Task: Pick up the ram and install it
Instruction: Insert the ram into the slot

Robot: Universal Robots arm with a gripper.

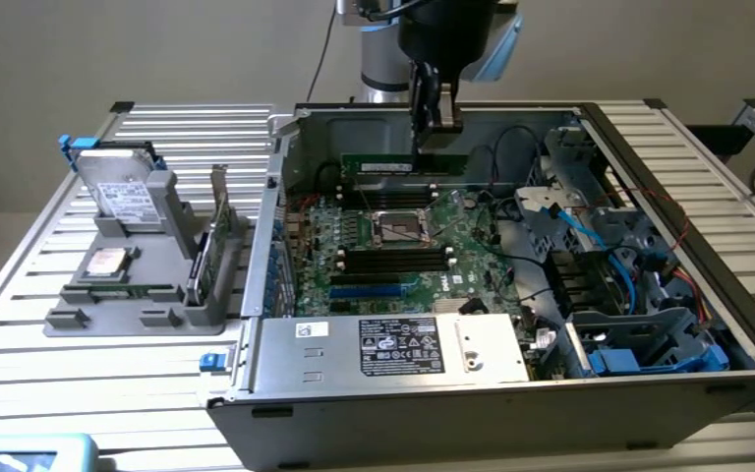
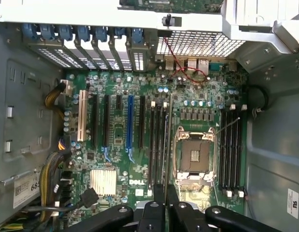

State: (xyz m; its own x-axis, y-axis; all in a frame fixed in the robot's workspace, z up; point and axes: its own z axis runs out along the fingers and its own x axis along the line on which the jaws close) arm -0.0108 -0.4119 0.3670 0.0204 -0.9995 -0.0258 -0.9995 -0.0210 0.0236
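Standing by the surface, I see an open computer case lying on its side with the motherboard facing up. The empty processor socket sits near the middle of the board, and it is the easiest thing to steer by.

The arm comes down from above the far side of the socket. Its gripper is closed to a narrow gap and pinches the ram by its top edge. The ram is a long green stick with a pale label. It is held level, lengthwise across the case, and raised clear of the board, touching nothing but the gripper.

In the wrist view the gripper looks straight down at the board, so the ram shows edge-on as a thin line. That line runs just beside the socket, between it and the bank of black memory slots on the socket's expansion-slot side. A second bank of slots lies on the opposite side of the socket. All the slots I can make out look empty.

On the near side of the socket in the exterior view, a silver power supply with a black label lies along the case's front wall. Well apart from the socket, outside the case towards the exterior view's left, a grey holder stands on the surface. It carries a hard drive, a square silver chip and an upright green expansion card.
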